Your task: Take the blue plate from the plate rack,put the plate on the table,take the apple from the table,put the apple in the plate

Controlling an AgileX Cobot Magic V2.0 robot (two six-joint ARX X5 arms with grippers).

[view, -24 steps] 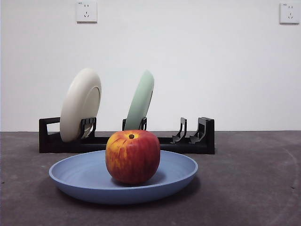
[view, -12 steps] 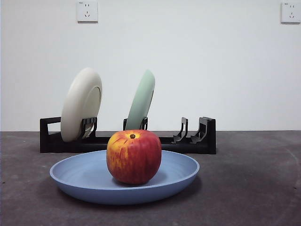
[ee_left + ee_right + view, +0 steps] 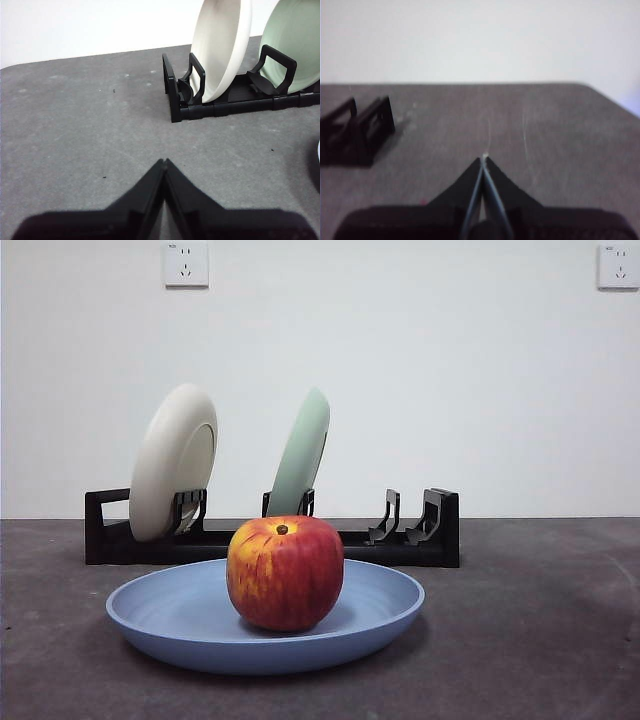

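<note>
The blue plate (image 3: 180, 615) lies flat on the table (image 3: 540, 640) in the front view, in front of the plate rack (image 3: 110, 540). The red apple (image 3: 285, 572) sits upright in the middle of the plate. My left gripper (image 3: 163, 162) is shut and empty, hovering over bare table short of the rack's end (image 3: 175, 100). Also shut with nothing in it, my right gripper (image 3: 484, 157) is over the table beside the rack's other end (image 3: 360, 127). Neither gripper shows in the front view.
A cream-white plate (image 3: 172, 462) and a pale green plate (image 3: 300, 452) stand upright in the rack; both also show in the left wrist view, cream-white plate (image 3: 220, 47), green plate (image 3: 295, 45). Two wall sockets (image 3: 186, 262) sit high on the white wall.
The front view shifted very slightly a second ago; since then nothing has visibly moved.
</note>
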